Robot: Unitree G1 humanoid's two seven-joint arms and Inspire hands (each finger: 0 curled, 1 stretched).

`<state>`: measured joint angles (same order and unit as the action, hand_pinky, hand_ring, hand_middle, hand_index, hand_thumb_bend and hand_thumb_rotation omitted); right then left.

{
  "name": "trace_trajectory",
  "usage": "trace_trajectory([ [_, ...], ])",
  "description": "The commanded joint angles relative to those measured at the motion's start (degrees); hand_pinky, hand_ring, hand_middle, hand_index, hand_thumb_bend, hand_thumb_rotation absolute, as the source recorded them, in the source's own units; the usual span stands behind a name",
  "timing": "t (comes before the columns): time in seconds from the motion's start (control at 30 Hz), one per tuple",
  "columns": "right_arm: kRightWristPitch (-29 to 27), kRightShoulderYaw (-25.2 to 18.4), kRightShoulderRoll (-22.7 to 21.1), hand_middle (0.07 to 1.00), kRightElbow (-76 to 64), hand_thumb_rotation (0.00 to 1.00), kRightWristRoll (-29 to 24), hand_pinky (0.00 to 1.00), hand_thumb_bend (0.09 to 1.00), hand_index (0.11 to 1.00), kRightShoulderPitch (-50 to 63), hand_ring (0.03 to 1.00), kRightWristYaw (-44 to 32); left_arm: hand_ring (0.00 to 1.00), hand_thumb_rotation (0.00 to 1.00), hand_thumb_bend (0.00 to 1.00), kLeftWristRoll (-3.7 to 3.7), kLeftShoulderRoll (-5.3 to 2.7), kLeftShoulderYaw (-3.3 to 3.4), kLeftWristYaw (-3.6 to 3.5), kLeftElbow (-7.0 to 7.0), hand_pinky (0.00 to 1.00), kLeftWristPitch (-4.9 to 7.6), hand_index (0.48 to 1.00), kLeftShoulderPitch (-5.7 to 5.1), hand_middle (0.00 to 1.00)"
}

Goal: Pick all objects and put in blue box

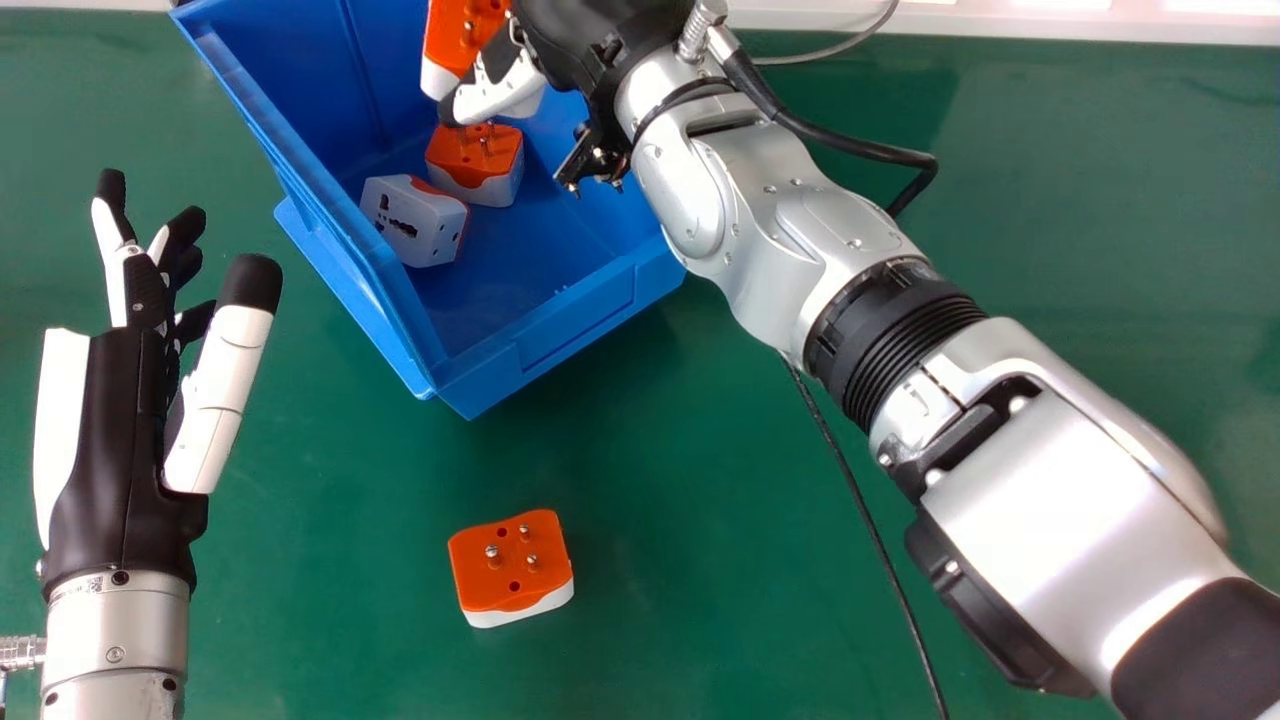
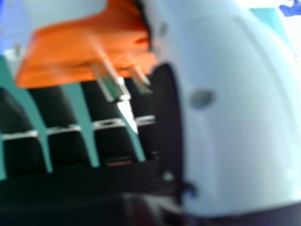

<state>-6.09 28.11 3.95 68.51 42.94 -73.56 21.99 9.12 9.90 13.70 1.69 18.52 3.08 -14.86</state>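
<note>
Though partly beyond head view, an adapter (image 1: 462, 35) in the pinch of right fingers (image 1: 502, 92), left fingers (image 1: 108, 228) apart.

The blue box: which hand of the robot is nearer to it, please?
Right. The right hand is over the blue box, holding an orange-and-white adapter; the left hand is outside, to the box's left.

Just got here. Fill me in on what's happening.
The robot's right hand is holding an orange-and-white plug adapter over the blue box. Two more adapters lie inside. Another adapter sits on the green table, not yet boxed. The left hand is empty, off to the left of the box.
</note>
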Motion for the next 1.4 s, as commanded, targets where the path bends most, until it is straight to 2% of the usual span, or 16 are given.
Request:
trace_trajectory([
  [0.0,0.24,0.88,-0.7,0.959,-1.1,0.79,0.28,0.8,0.427,0.955,-1.32,0.943,0.42,0.95,1.0,0.77,0.55,0.15,0.1,0.56,1.55,0.87,0.36,0.946,-0.06,0.95],
  [0.07,0.98,1.69,-0.8,0.967,-1.1,0.81,0.77,0.82,0.429,0.964,-1.23,0.955,0.66,0.95,1.0,0.77,0.43,0.19,0.2,0.49,1.57,0.87,0.21,0.946,-0.02,0.95],
  [0.13,1.48,2.18,-0.85,0.99,-1.17,0.91,0.8,0.89,0.447,0.989,-1.15,0.986,0.68,0.95,1.0,0.79,0.32,0.17,0.24,0.47,1.59,0.87,0.1,0.947,0.0,0.95],
  [0.27,2.39,2.5,-0.82,0.999,-1.45,0.96,0.49,0.93,0.462,0.999,-0.85,0.998,0.4,0.96,1.0,0.83,-0.04,-0.07,0.27,0.42,1.93,0.87,-0.13,0.948,-0.13,0.95],
  [0.4,2.91,2.28,-0.85,1.0,-2.1,0.98,-0.12,0.94,0.466,1.0,0.08,1.0,0.09,0.96,1.0,0.84,-0.49,-0.24,0.2,0.28,2.01,0.88,-0.56,0.948,0.09,0.95],
  [0.6,4.49,2.52,-0.78,1.0,-2.62,0.97,-0.09,0.94,0.469,1.0,0.62,1.0,-0.04,0.96,1.0,0.81,-0.7,-0.16,0.24,-0.05,2.06,0.89,-0.76,0.954,0.17,0.96],
  [0.8,6.07,3.53,-0.78,1.0,-3.07,0.99,0.57,0.95,0.487,1.0,0.89,1.0,0.18,0.96,1.0,0.79,-0.67,-0.13,0.24,-0.18,2.27,0.89,-0.88,0.955,0.15,0.96],
  [1.03,6.93,3.99,-1.54,1.0,-4.53,1.0,0.55,0.95,0.503,1.0,1.7,1.0,0.26,0.96,1.0,0.81,-0.81,-0.12,0.3,-0.18,1.88,0.89,-0.52,0.955,0.21,0.96],
  [1.23,8.42,3.44,-3.08,1.0,-11.41,1.0,0.34,0.99,0.504,1.0,6.12,1.0,0.4,0.96,1.0,0.81,-0.76,0.09,0.39,-0.19,1.3,0.89,-0.05,0.955,0.39,0.96],
  [1.37,10.64,2.61,-5.6,1.0,-25.22,1.0,0.67,0.99,0.494,1.0,14.79,1.0,-0.55,0.96,1.0,0.79,-0.37,0.03,0.31,-0.02,1.53,0.89,-0.13,0.955,0.21,0.96],
])
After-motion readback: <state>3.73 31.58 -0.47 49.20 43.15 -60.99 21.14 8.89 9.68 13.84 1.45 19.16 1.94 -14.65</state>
